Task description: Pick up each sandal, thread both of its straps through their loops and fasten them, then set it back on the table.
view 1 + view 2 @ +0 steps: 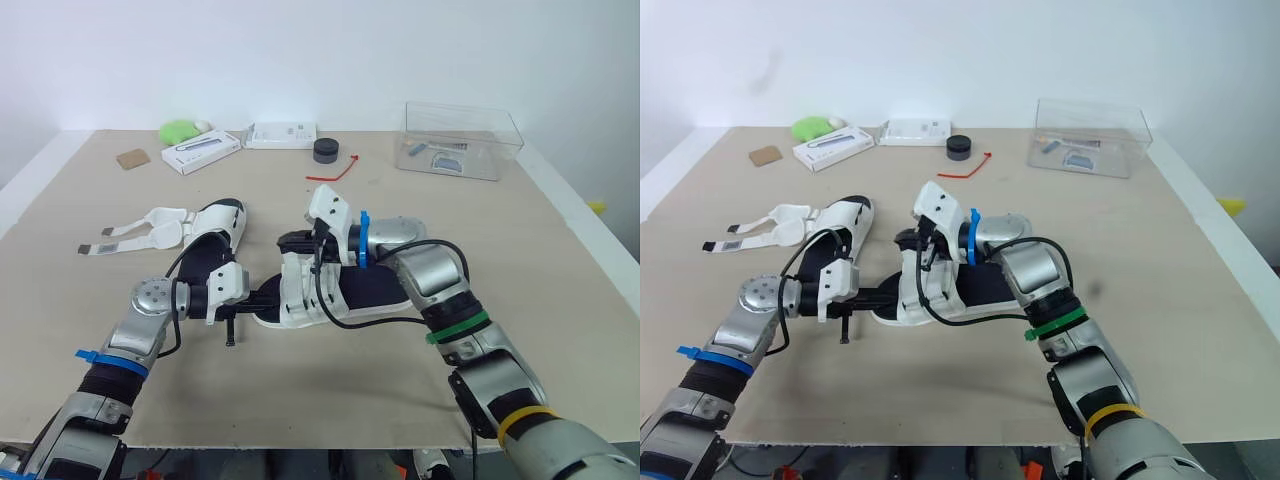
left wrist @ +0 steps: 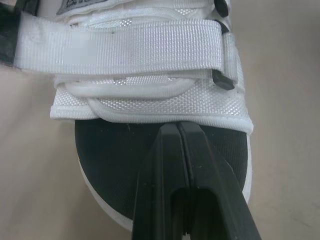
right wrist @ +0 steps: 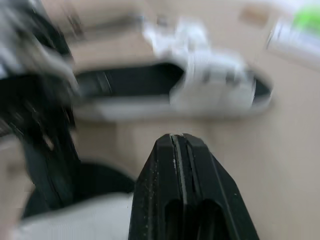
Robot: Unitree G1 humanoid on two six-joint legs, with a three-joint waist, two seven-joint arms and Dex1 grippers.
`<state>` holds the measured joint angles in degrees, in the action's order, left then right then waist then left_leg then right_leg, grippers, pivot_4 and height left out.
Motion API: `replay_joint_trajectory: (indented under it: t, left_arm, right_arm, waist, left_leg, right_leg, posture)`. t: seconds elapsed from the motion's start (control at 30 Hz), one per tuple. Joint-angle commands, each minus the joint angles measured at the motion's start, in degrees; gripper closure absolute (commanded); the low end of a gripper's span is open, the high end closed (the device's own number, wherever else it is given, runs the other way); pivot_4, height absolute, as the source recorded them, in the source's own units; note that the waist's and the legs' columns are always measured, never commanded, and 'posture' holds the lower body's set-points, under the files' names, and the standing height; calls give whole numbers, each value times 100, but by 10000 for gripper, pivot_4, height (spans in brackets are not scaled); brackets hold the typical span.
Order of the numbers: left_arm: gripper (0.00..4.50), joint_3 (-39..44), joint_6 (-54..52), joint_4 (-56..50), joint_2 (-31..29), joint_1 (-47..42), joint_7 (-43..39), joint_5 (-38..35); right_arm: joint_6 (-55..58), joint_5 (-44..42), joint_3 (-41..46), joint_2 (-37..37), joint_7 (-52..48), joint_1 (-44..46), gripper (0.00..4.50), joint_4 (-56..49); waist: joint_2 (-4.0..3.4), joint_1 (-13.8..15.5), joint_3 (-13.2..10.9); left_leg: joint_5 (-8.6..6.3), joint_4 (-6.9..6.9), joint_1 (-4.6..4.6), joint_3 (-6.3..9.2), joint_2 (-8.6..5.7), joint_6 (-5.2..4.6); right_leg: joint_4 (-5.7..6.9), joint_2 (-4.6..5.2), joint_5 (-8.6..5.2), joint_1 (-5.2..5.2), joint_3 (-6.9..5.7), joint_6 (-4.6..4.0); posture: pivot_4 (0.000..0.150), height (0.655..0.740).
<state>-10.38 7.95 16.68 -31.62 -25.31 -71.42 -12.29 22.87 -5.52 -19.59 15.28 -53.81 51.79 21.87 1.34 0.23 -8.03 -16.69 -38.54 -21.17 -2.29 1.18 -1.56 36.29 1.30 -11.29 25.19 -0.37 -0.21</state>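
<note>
A white-strapped sandal with a black footbed [image 1: 345,292] lies at the table's centre, toe toward my left arm. Its front strap [image 2: 120,47] runs flat across the foot piece. My left gripper [image 2: 178,125] is shut, and its tip rests against the footbed at the toe with nothing between the fingers. Over the sandal's straps hovers my right gripper [image 1: 293,242], also shut and holding nothing; its wrist view is blurred. The second sandal [image 1: 215,228] lies further back on the left, with its loose straps [image 1: 125,236] spread out over the table.
At the back right stands a clear plastic box [image 1: 460,140]. Along the back edge are a black round object [image 1: 326,151], a red tie [image 1: 335,170], two white boxes [image 1: 281,134] [image 1: 200,152], a green object [image 1: 180,130] and a cork square [image 1: 132,158].
</note>
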Motion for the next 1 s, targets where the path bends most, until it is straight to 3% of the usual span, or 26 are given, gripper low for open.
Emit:
replay_joint_trajectory:
  t: [0.03,0.3,0.47,0.57,0.83,1.0]
  left_arm:
    - [45000,-182,-151,-136,-4,149,-109,89]
    - [45000,-147,-80,-145,-39,214,-60,197]
    - [45000,-130,-23,-114,-60,228,-37,231]
    - [45000,-77,15,-88,-39,190,12,212]
    - [45000,213,-271,-339,-5,-11,179,-142]
    - [45000,396,-808,-828,-141,107,184,-435]
  right_arm:
    - [-309,207,-101,-36,-191,348,44707,352]
    - [-919,797,-508,29,-653,569,44707,1062]
    - [-1298,749,-219,100,-643,743,44707,1063]
    - [-1070,358,329,151,-610,1034,34989,1025]
    - [-1549,17,991,1383,-1801,1280,1099,2023]
    - [-2401,229,827,1563,-2463,1028,455,2852]
  waist:
    - [-2,1,-1]
    - [-3,0,-1]
    - [-3,0,-1]
    - [-6,0,-5]
    - [-23,11,-21]
    - [-34,-54,-54]
  left_leg:
    - [0,0,-13,0,0,0]
    - [-6,1,-10,1,0,-3]
    - [-5,0,-4,3,1,-3]
    - [-5,0,-8,2,0,-2]
    - [-5,0,-20,10,-9,-3]
    - [-5,0,-21,-7,-1,-3]
  right_leg:
    - [1,0,0,11,0,0]
    - [-2,4,0,8,0,0]
    - [0,1,0,4,0,0]
    - [0,3,0,6,0,0]
    - [-7,18,1,7,-4,2]
    - [-3,1,3,17,21,1]
  posture:
    - [1500,7400]
    - [1500,7400]
    - [1500,7400]
    - [1500,7400]
    - [1500,7400]
    - [1500,7400]
